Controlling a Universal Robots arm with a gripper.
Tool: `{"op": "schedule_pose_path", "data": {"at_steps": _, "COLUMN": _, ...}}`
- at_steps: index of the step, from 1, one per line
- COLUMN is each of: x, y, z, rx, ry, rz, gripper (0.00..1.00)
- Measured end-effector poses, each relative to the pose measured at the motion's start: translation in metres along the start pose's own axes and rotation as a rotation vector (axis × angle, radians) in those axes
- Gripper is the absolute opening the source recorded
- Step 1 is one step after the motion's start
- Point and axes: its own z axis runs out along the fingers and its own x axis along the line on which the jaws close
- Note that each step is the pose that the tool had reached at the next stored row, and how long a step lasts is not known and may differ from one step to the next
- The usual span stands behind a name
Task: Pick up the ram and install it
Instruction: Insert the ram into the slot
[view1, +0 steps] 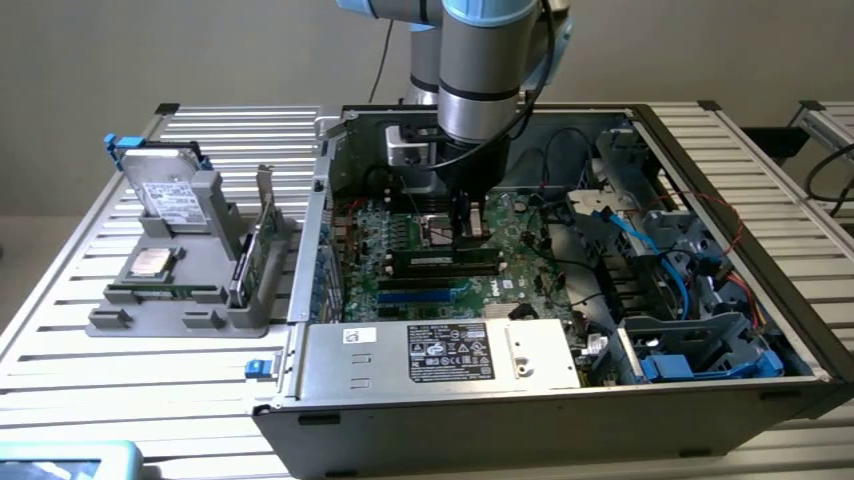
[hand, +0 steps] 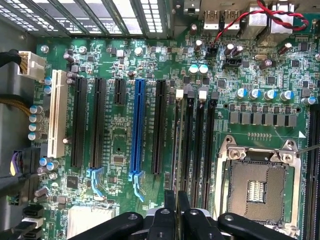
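Note:
My gripper (view1: 466, 240) reaches down into the open computer case (view1: 747, 290), just over the motherboard (view1: 514, 225). In the wrist view its two black fingers (hand: 170, 202) stand almost together, shut on the ram (hand: 176, 150). The ram shows edge-on as a thin dark line running away from the gripper (hand: 176, 192). It lies along the first black memory slot (hand: 181, 130), next to the row of long expansion slots. I cannot tell whether it is seated in the slot or just above it. The open processor socket (hand: 255, 187) lies beside the memory slots.
A grey holder (view1: 134, 322) on the slatted table at the exterior view's left carries a hard drive (view1: 171, 195), a square silver chip (view1: 150, 262), an upright green card (view1: 262, 235) and a slim green board (view1: 160, 292). Cables (view1: 667, 255) and a power supply (view1: 447, 352) crowd the case.

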Motion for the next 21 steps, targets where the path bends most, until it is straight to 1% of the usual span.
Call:
{"op": "schedule_pose_path", "data": {"at_steps": 4, "x": 0.0000, "y": -0.0001, "z": 0.0007, "rx": 0.0006, "ry": 0.0000, "rz": 0.000, "gripper": 0.14}}
{"op": "schedule_pose_path", "data": {"at_steps": 8, "x": -0.0007, "y": -0.0001, "z": 0.0012, "rx": 0.0025, "ry": 0.0001, "rz": 0.001, "gripper": 0.14}}
{"op": "schedule_pose_path", "data": {"at_steps": 21, "x": -0.0010, "y": 0.0009, "z": 0.0017, "rx": 0.0036, "ry": 0.0000, "rz": 0.016, "gripper": 0.14}}
